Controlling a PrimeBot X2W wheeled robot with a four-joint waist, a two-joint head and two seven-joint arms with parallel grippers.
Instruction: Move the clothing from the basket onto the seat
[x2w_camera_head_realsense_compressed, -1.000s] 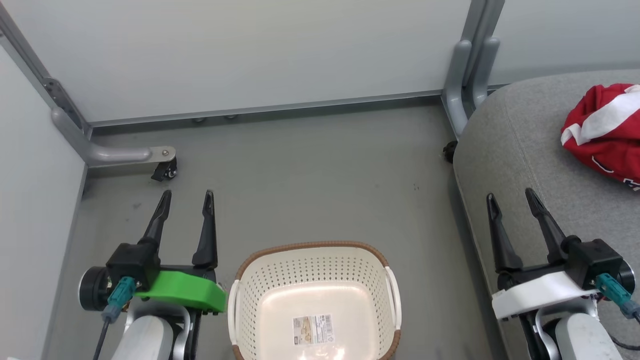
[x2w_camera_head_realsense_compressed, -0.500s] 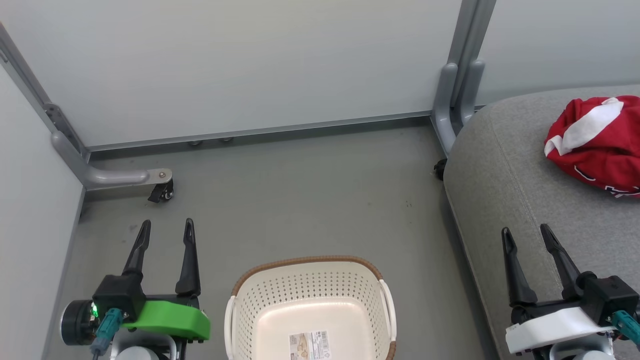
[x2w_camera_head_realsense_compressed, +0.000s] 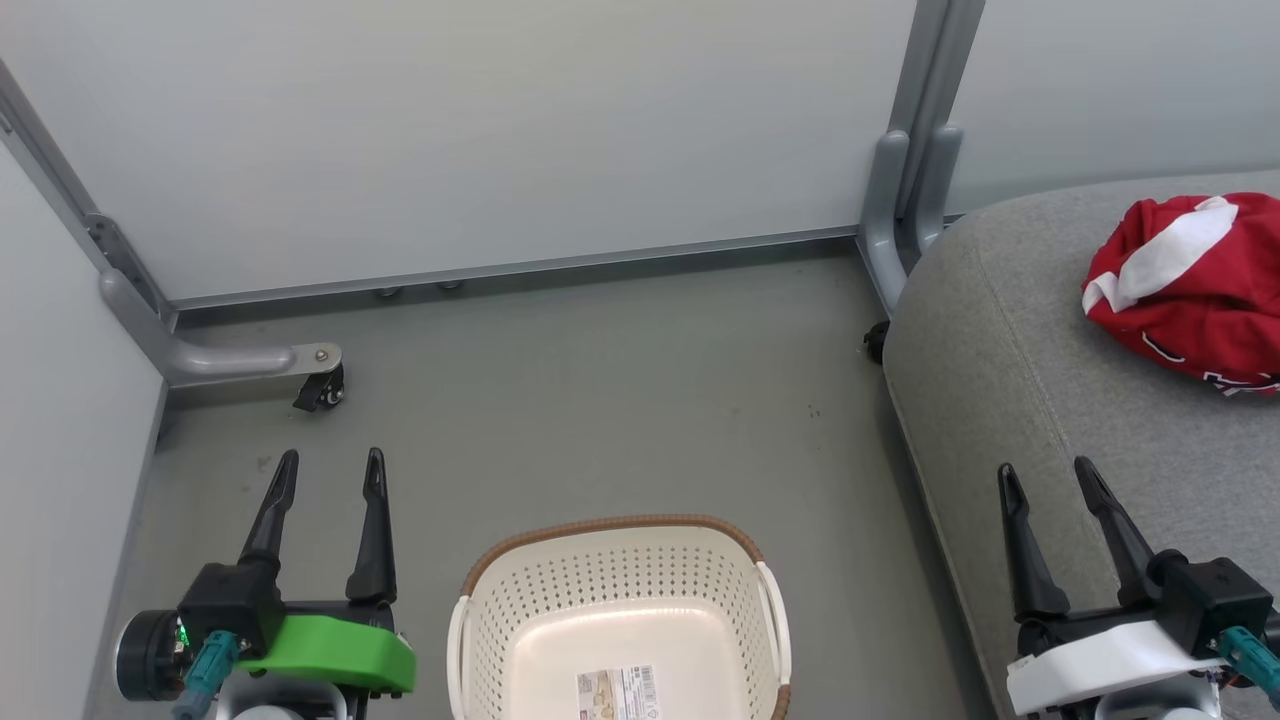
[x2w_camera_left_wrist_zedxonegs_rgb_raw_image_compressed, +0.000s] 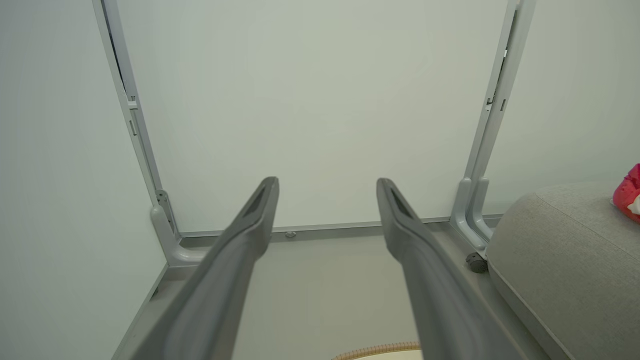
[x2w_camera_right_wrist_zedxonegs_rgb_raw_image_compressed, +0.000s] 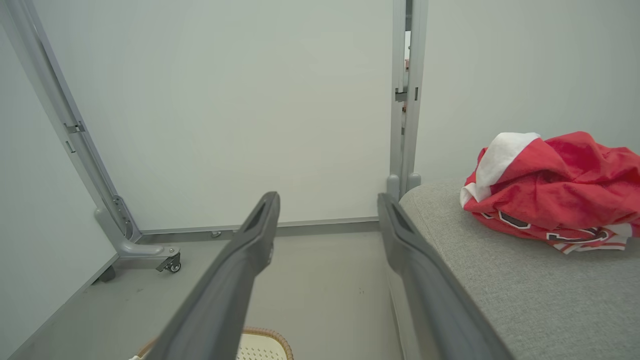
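The red clothing (x2w_camera_head_realsense_compressed: 1195, 285) with a white band lies heaped on the grey seat (x2w_camera_head_realsense_compressed: 1010, 340) at the right; the right wrist view has the clothing (x2w_camera_right_wrist_zedxonegs_rgb_raw_image_compressed: 550, 192) on the seat (x2w_camera_right_wrist_zedxonegs_rgb_raw_image_compressed: 525, 290) too. The cream basket (x2w_camera_head_realsense_compressed: 620, 610) with a brown rim stands on the floor at bottom centre, holding nothing but a label on its bottom. My left gripper (x2w_camera_head_realsense_compressed: 330, 470) is open over the floor left of the basket. My right gripper (x2w_camera_head_realsense_compressed: 1045, 478) is open above the seat's front edge, well short of the clothing. Both hold nothing.
Pale partition walls close the back and left. A grey partition foot with a castor (x2w_camera_head_realsense_compressed: 320, 385) juts out at the left, and a grey post (x2w_camera_head_realsense_compressed: 905, 200) stands at the seat's back corner. Bare grey floor (x2w_camera_head_realsense_compressed: 620, 380) lies beyond the basket.
The head camera has tilted, so everything sits lower and slightly left in the picture. Both grippers stay open with nothing in them, and the clothing lies where it was on the seat.
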